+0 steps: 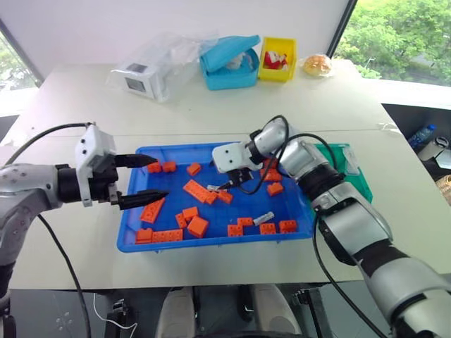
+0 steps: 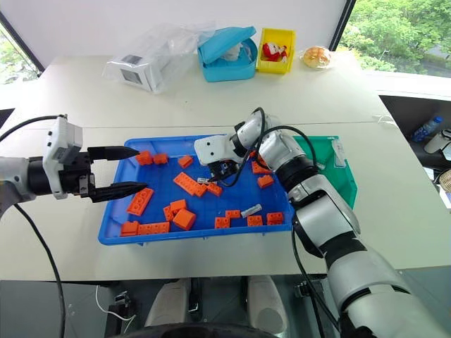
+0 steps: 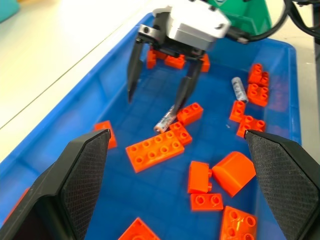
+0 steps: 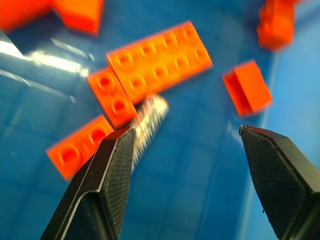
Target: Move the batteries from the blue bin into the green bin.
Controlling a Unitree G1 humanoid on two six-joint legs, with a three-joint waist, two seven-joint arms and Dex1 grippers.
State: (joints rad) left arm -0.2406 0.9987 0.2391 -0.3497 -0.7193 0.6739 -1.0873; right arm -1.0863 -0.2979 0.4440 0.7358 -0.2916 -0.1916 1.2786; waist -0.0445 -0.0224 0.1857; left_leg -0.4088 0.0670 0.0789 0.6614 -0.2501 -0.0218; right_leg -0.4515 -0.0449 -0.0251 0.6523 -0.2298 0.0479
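Two small silver-grey metal cylinder batteries lie in the wide shallow bright-blue plastic bin (image 1: 134,236) among orange toy bricks (image 1: 197,226); one battery (image 3: 166,119) rests just under the right tool (image 3: 159,87), whose black fingers stand apart and empty, angled down as if to straddle it; the other battery (image 1: 263,218) lies nearer the robot than that tool; the small dark-green plastic bin (image 2: 343,184) waits behind that arm, presumably for a short carry; the left tool (image 1: 149,180) hovers spread, empty, at the bin's left rim, seemingly kept clear.
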